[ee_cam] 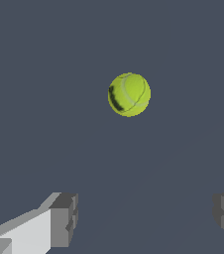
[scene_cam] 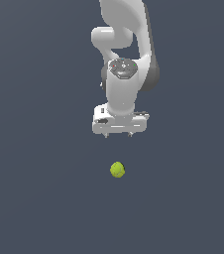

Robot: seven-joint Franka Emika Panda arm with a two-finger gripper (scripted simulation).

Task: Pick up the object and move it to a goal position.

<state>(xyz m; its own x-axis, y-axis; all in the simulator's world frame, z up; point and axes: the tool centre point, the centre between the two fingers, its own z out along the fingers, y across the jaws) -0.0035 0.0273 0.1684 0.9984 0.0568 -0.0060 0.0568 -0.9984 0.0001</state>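
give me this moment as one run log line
phase: approach | hand: open, empty, apart from ball | tennis ball: on the surface, not between the fingers | grasp: not yet made

A simulated test scene, not a real room. Flat, uniform slate-grey ground (scene_cam: 34,198) filling both views edge to edge, without walls, furniture, or horizon. Smooth, untextured rendering on the white robot arm (scene_cam: 121,74) at the upper centre of the exterior view. Only a yellow-green tennis ball (scene_cam: 117,169) just below centre, on the plain surface. Blocky, hard-edged claw (ee_cam: 146,218) fingers at the lower corners of the wrist view, typical of computer graphics.
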